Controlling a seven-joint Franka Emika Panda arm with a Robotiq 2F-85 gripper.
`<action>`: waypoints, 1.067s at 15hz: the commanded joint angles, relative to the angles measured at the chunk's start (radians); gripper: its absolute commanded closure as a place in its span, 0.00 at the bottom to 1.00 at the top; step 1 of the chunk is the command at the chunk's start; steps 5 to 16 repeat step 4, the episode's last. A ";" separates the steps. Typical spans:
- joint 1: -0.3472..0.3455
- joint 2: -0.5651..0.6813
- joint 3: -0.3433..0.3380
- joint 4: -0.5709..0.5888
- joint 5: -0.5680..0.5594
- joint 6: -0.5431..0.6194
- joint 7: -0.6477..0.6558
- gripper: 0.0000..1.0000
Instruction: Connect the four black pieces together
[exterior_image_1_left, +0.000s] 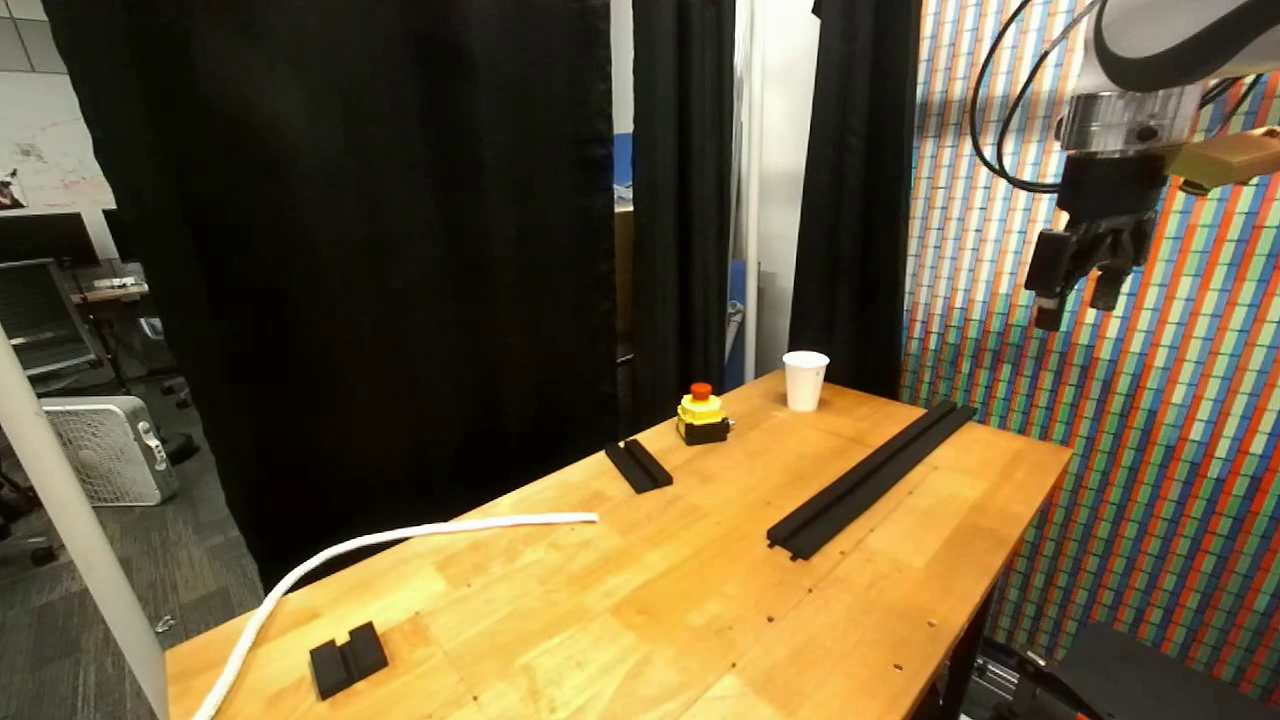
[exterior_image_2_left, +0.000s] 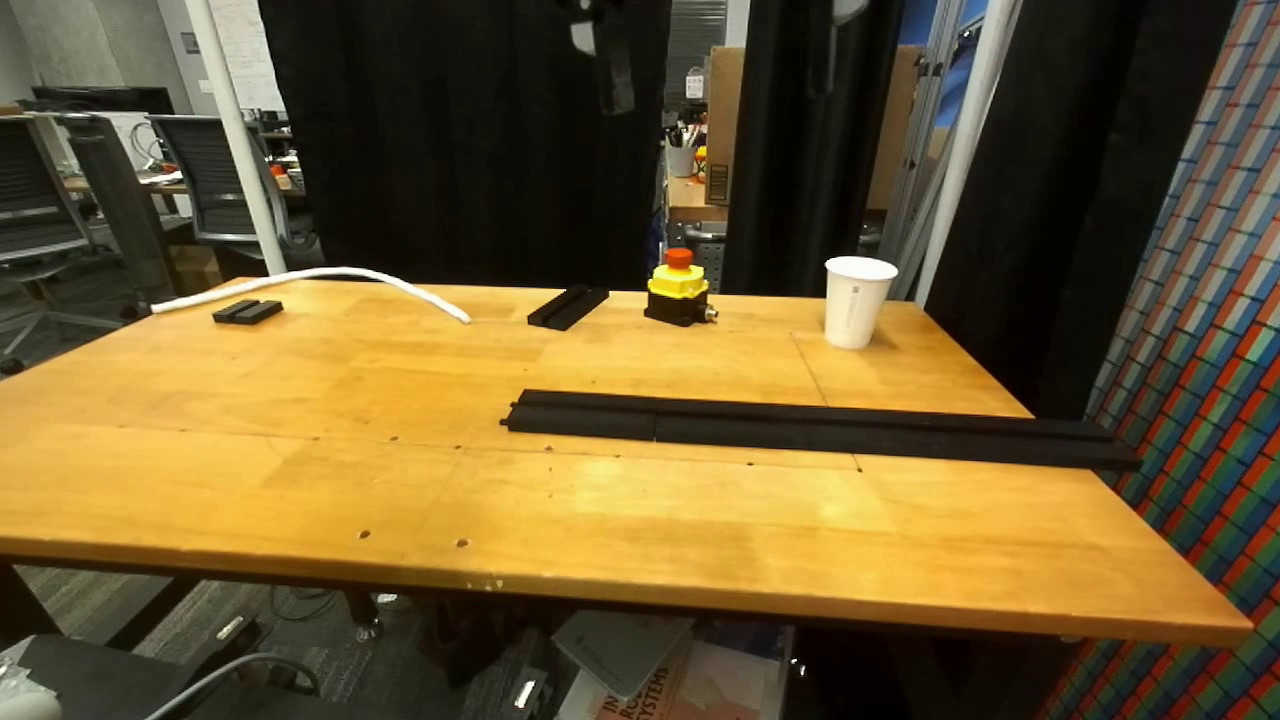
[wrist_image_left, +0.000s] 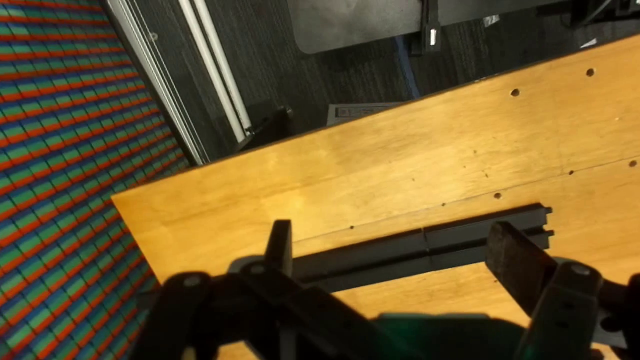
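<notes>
Two of the black pieces lie end to end on the table as one long, grooved black strip (exterior_image_1_left: 872, 480), seen in both exterior views. A fine seam crosses the strip (exterior_image_2_left: 830, 432) near the end that has two small pegs. My gripper (exterior_image_1_left: 1078, 302) hangs high above the table, apart from everything. In the wrist view the gripper (wrist_image_left: 391, 235) is open with its fingers wide apart; the strip (wrist_image_left: 395, 257) shows far below, its far part hidden behind a finger.
A shorter flat black piece (exterior_image_1_left: 638, 466) lies near a yellow and red emergency button (exterior_image_1_left: 703, 415). A white paper cup (exterior_image_1_left: 804, 381) stands near the table's corner. A small chunky black block (exterior_image_1_left: 347, 660) rests beside a white cable (exterior_image_1_left: 400, 533). The wooden table (exterior_image_2_left: 650, 520) ends at a straight edge.
</notes>
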 joint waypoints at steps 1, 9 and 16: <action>0.015 -0.003 -0.020 0.002 -0.015 -0.007 0.016 0.00; 0.024 0.003 -0.021 -0.003 -0.013 -0.006 0.015 0.00; 0.024 0.003 -0.021 -0.003 -0.013 -0.006 0.015 0.00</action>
